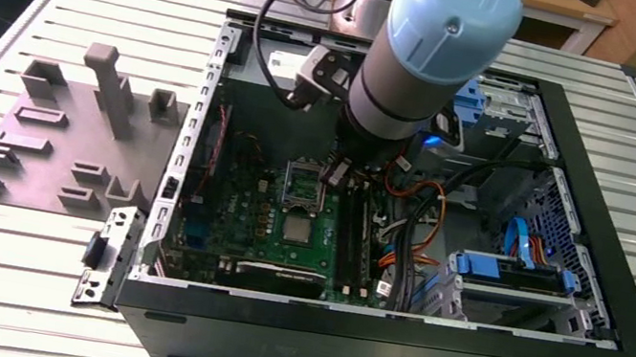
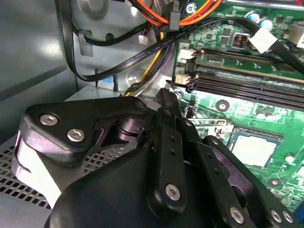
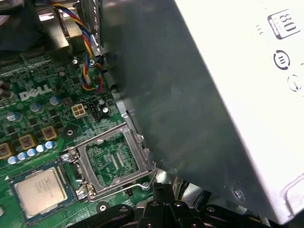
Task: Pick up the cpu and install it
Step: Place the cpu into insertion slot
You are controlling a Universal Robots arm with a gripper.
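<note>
Cpu (image 1: 299, 231) is seen lying flat in its socket on the green motherboard (image 1: 242, 209), at the lower centre of the exterior view, with the open socket frame (image 1: 305, 182) raised just above it in that frame; it also appears at the lower left of the first wrist view (image 3: 39, 191) and at the right of the second wrist view (image 2: 254, 148). Gripper (image 1: 338, 174) is held inside the black computer case (image 1: 394, 342), near the frame and apart from the chip, and its fingers are pressed together.

Blue-grey arm (image 1: 424, 51) reaching steeply downward, wrist lowered, black gripper (image 1: 339, 170) pointing down, fingers closed together
</note>
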